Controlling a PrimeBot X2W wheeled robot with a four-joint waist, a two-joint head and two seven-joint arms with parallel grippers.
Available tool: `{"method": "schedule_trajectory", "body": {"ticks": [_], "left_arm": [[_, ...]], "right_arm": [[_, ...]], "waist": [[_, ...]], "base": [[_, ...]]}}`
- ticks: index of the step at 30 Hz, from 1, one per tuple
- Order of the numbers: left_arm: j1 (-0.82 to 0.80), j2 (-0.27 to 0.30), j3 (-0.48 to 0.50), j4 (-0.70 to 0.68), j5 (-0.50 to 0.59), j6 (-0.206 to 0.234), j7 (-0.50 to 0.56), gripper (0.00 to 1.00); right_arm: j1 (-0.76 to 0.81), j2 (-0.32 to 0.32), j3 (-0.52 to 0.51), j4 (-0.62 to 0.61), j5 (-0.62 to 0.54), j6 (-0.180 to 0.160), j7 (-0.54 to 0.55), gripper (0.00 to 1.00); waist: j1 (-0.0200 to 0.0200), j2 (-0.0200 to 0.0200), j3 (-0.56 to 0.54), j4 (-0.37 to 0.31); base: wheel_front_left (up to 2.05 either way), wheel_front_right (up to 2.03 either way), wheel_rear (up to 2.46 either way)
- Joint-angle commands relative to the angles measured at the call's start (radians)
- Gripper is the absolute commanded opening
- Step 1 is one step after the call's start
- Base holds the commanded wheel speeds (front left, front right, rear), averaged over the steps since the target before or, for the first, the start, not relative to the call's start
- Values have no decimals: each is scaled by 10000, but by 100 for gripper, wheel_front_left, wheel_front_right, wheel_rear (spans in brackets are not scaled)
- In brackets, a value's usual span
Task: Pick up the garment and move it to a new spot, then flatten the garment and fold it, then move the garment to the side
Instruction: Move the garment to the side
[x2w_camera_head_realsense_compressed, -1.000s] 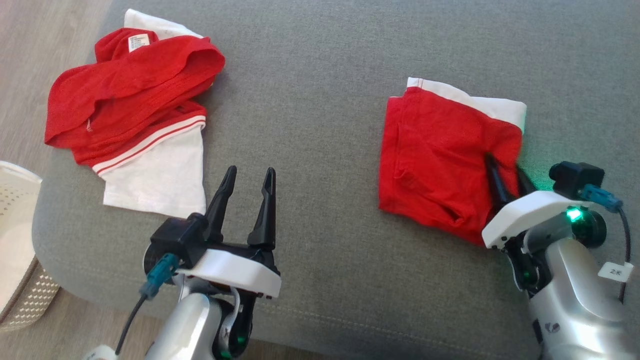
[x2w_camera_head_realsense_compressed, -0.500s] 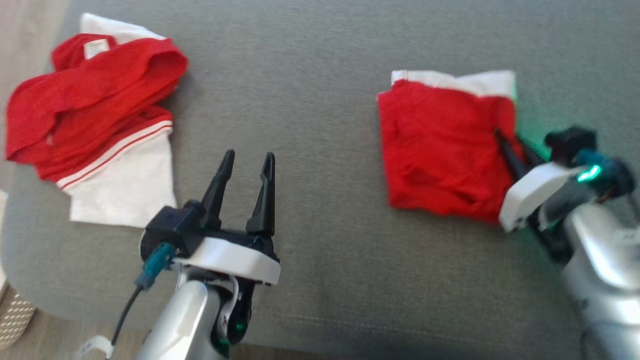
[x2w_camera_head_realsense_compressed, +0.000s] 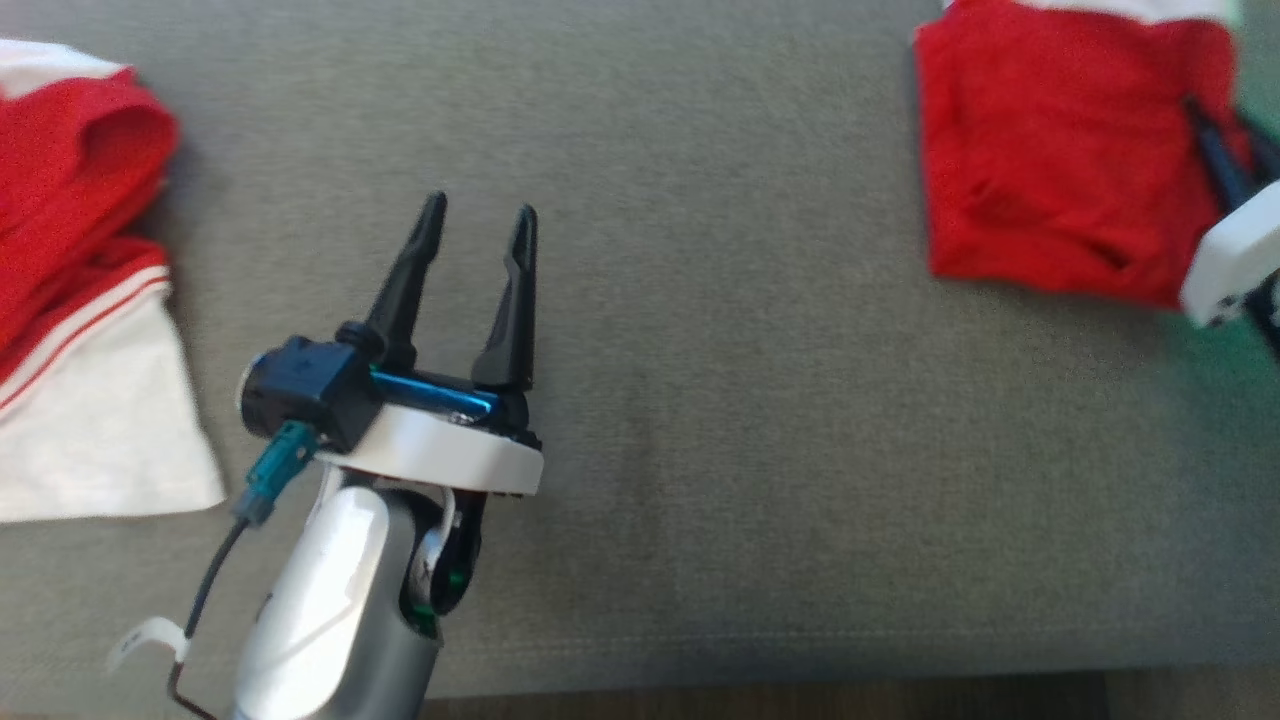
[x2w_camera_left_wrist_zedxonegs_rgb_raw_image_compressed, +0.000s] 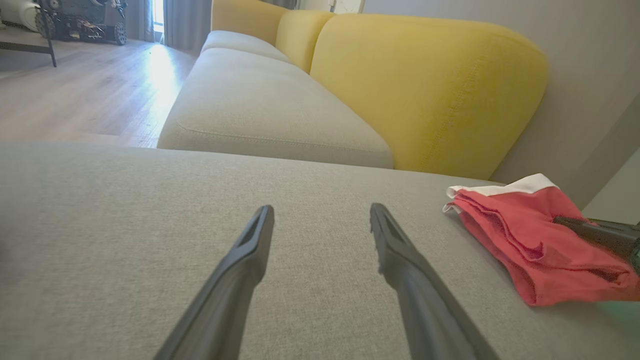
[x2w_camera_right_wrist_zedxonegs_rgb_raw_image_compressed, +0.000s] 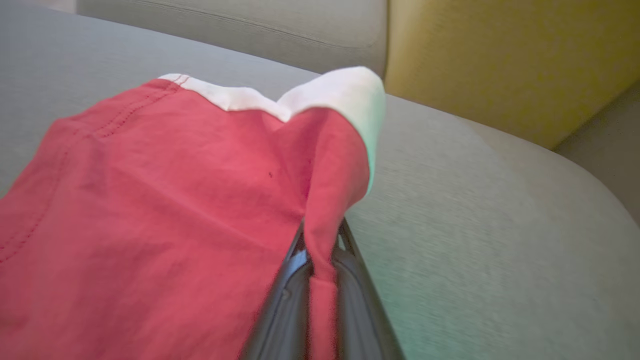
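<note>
A broad grey cushion (x2w_camera_head_realsense_compressed: 700, 400) carries everything. Beyond its far edge stands a sofa (x2w_camera_left_wrist_zedxonegs_rgb_raw_image_compressed: 280, 115) with a pale grey seat and yellow backs (x2w_camera_left_wrist_zedxonegs_rgb_raw_image_compressed: 425, 90), and to the left of that runs a wooden floor (x2w_camera_left_wrist_zedxonegs_rgb_raw_image_compressed: 75, 95) toward curtains and a bright window. The cushion's cloth is plain and flat, with a seam along its near edge.

The garment (x2w_camera_head_realsense_compressed: 1050, 170) lies folded at the far right of the cushion, red with a white band along its far side. The right jaws are closed on its right edge: in the right wrist view a fold of the red cloth stands up pinched between the two dark fingers (x2w_camera_right_wrist_zedxonegs_rgb_raw_image_compressed: 285, 310), and the white corner curls over just beyond them. The rest of the garment rests on the cushion to the left of that grip.

The left jaws are spread wide and hold nothing, their fingers (x2w_camera_head_realsense_compressed: 410, 270) pointing far over bare cushion, well apart from the garment. At the far left lies a crumpled red and white heap (x2w_camera_head_realsense_compressed: 70, 200).
</note>
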Motion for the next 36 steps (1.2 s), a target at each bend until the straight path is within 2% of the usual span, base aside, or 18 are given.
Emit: {"method": "schedule_trajectory", "body": {"ticks": [1, 13, 17, 28, 29, 30, 36], "left_arm": [[-294, 52, 418, -415, 162, -91, -53, 100], [-597, 52, 575, -713, 539, -363, -53, 100], [-639, 52, 588, -769, 566, -394, -53, 100], [-744, 52, 578, -746, 454, -409, -53, 100], [-748, 52, 578, -739, 437, -408, -53, 100], [-751, 52, 580, -730, 423, -407, -53, 100], [-696, 52, 574, -603, 265, -371, -53, 100]], "right_arm": [[-272, -496, -65, -125, 133, -6, 1, 0], [-1061, -1278, -1135, 913, 345, -6, -260, 0], [-1205, -1186, -1401, 840, -10, -6, -193, 0], [-1322, -419, -3429, 1094, -1554, -6, -110, 1], [-1300, -328, -3576, 1069, -1668, -6, -88, 45], [-1280, -227, -3733, 1042, -1738, -6, -57, 100], [-1181, 402, -4045, 358, -1504, -6, 72, 100]], "waist": [[-1, 0, 454, -448], [-1, 0, 1236, -1097], [-1, 0, 1366, -1160], [-1, 0, 1513, -1065], [-1, 0, 1506, -1048], [-1, 0, 1494, -1032], [-1, 0, 1161, -891]], "base": [[0, 0, 0], [0, 0, 0], [0, 0, 0], [0, 0, 0], [0, 0, 0], [0, 0, 0], [0, 0, 0]]}}
